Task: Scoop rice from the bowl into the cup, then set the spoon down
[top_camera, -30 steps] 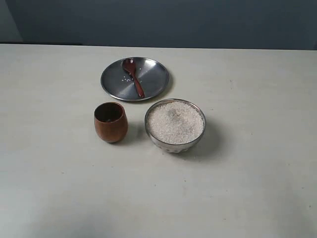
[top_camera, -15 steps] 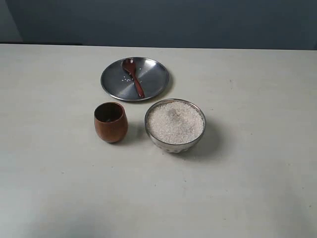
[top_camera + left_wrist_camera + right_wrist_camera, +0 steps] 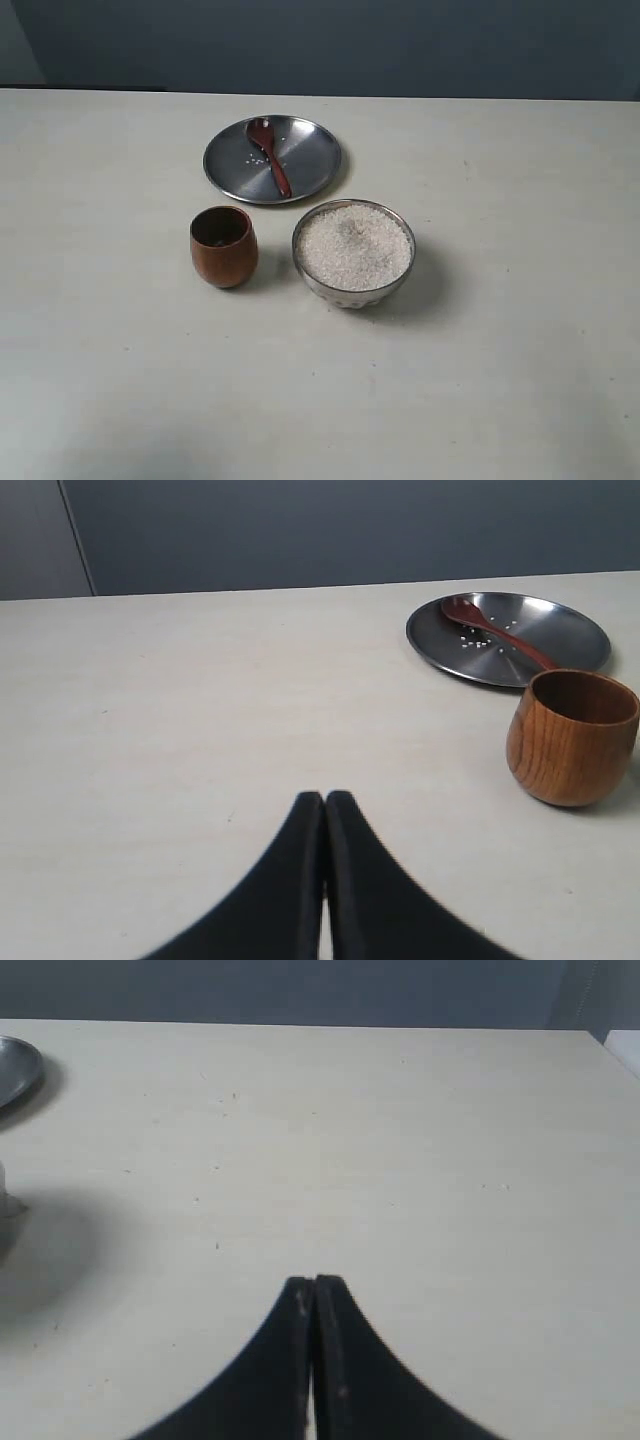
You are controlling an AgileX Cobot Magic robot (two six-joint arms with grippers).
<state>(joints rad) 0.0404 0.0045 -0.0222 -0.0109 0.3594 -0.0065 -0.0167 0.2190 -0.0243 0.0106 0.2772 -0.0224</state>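
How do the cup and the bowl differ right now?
The cup is reddish-brown wood; the bowl is shiny silver metal. The bowl is clearly wider than the cup. The bowl is filled with rice; the cup's dark inside looks nearly empty. Both stand upright, side by side on the table, not touching.

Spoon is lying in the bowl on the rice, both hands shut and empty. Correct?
Not quite: the spoon lies on the steel plate, not in the bowl, as the exterior view shows. The left hand and right hand are indeed shut and empty.
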